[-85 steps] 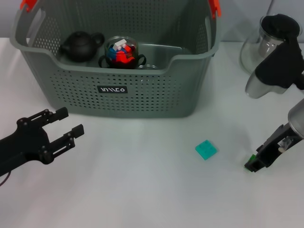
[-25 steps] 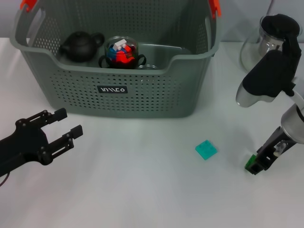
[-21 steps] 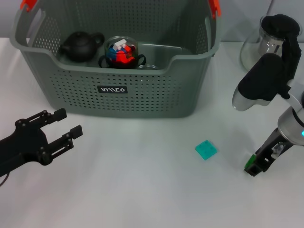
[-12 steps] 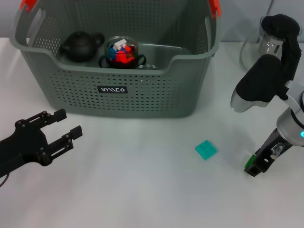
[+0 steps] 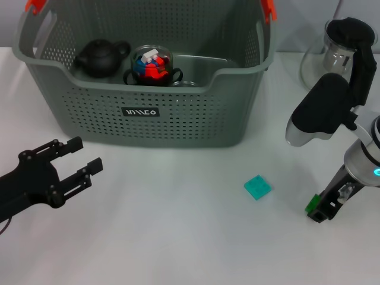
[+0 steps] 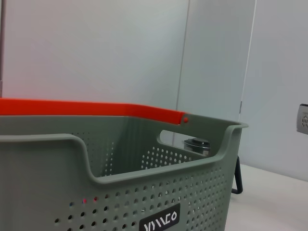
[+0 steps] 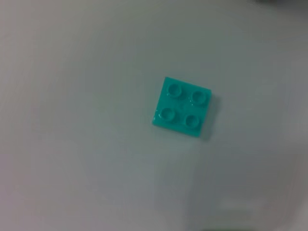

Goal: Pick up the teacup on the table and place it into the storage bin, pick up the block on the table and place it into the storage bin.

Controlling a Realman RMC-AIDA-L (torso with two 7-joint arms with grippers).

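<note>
The storage bin [image 5: 148, 113], a grey perforated basket with orange clips, stands at the back of the table; it also fills the left wrist view [image 6: 57, 192]. The block [image 5: 257, 187], a flat teal four-stud brick, lies on the white table in front of the bin's right end; it also shows in the right wrist view [image 7: 183, 107]. My right gripper [image 5: 316, 209] hangs low over the table, a short way right of the block and apart from it. My left gripper [image 5: 76, 159] is open and empty at the front left. A clear glass rim [image 5: 186, 84], perhaps the teacup, shows inside the bin.
In the bin sit a black teapot [image 5: 101, 56] and a glass cup holding red, blue and white bricks [image 5: 152, 64]. A glass pitcher with a black lid [image 5: 335, 53] stands at the back right behind my right arm.
My right arm's upper part has swung a little left and down, and its gripper has dipped slightly toward the table. The block and my left arm have not moved.
</note>
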